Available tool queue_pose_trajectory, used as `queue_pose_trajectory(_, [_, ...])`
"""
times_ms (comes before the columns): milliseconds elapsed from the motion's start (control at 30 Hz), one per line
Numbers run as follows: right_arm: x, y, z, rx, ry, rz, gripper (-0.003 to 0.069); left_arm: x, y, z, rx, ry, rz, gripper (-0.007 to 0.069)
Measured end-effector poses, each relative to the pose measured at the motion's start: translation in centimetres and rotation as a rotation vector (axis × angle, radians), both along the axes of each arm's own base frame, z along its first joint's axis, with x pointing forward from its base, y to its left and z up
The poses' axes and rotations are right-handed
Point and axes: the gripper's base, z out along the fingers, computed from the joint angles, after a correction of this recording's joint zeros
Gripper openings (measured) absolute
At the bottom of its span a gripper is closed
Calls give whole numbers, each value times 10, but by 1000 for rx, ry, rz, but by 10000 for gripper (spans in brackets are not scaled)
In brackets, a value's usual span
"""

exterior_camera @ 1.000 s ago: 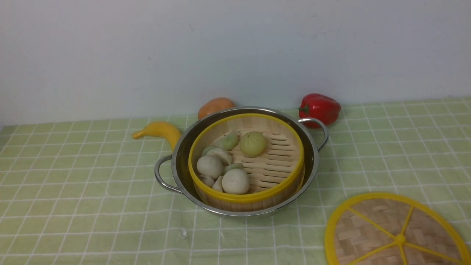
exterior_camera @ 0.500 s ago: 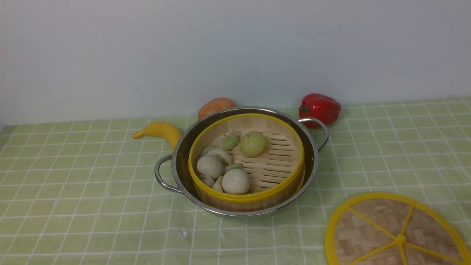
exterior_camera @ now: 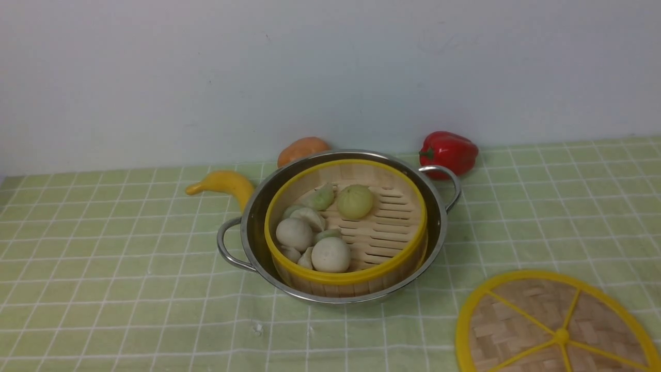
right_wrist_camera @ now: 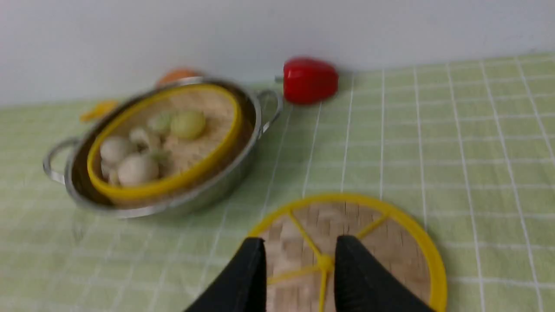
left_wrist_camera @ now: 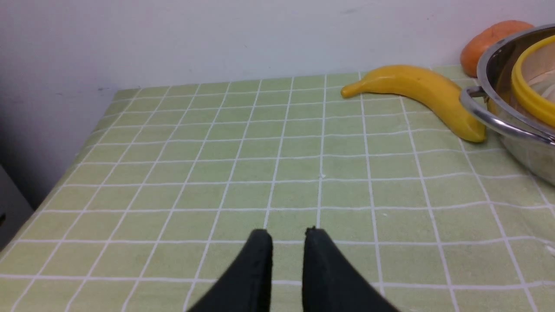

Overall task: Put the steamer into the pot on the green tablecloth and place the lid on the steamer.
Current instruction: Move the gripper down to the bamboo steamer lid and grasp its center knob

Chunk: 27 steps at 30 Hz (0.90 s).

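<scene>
Here, steamer (exterior_camera: 387,222) seated in pot (exterior_camera: 438,227); the right hand (right_wrist_camera: 299,240), parted and empty, is still short of the near-right lid (exterior_camera: 521,320), which it should next grasp by its central knob.

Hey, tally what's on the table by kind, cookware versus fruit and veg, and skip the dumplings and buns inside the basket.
Cookware: 3 (pot, steamer, lid)
Fruit and veg: 3 (banana, red pepper, orange fruit)
Total: 6

lid (exterior_camera: 557,325) cropped at bottom edge | orange item (exterior_camera: 302,149), maybe fruit, behind pot (exterior_camera: 438,222)
</scene>
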Motion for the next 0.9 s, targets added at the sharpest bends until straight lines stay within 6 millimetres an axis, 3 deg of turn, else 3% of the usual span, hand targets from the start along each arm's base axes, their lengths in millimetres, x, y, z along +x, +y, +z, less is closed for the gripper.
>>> queue_pose_trajectory(33, [0, 0, 0, 0, 0, 0, 243, 0, 0, 0, 0, 0, 0, 107])
queue_pose_trajectory(100, [27, 7, -5, -161, 190, 153, 243, 0, 0, 0, 0, 0, 0, 111])
queue_pose_trajectory(133, [30, 7, -6, -182, 198, 173, 243, 0, 0, 0, 0, 0, 0, 111])
queue_pose_trajectory(167, [53, 12, -11, -243, 282, 253, 243, 0, 0, 0, 0, 0, 0, 116])
queue_pose_trajectory(233, [79, 17, -19, -266, 377, 318, 243, 0, 0, 0, 0, 0, 0, 117])
queue_pose_trajectory(267, [82, 18, -20, -267, 387, 325, 243, 0, 0, 0, 0, 0, 0, 117])
queue_pose_trajectory(300, [108, 25, -30, -270, 462, 366, 243, 0, 0, 0, 0, 0, 0, 117])
queue_pose_trajectory(367, [139, 35, -43, -280, 543, 401, 243, 0, 0, 0, 0, 0, 0, 118])
queue_pose_trajectory(533, [189, 52, -71, -340, 695, 395, 243, 0, 0, 0, 0, 0, 0, 128])
queue_pose_trajectory(667, [219, 63, -101, -361, 821, 369, 243, 0, 0, 0, 0, 0, 0, 138])
queue_pose_trajectory(900, [239, 67, -146, -387, 956, 349, 243, 0, 0, 0, 0, 0, 0, 149])
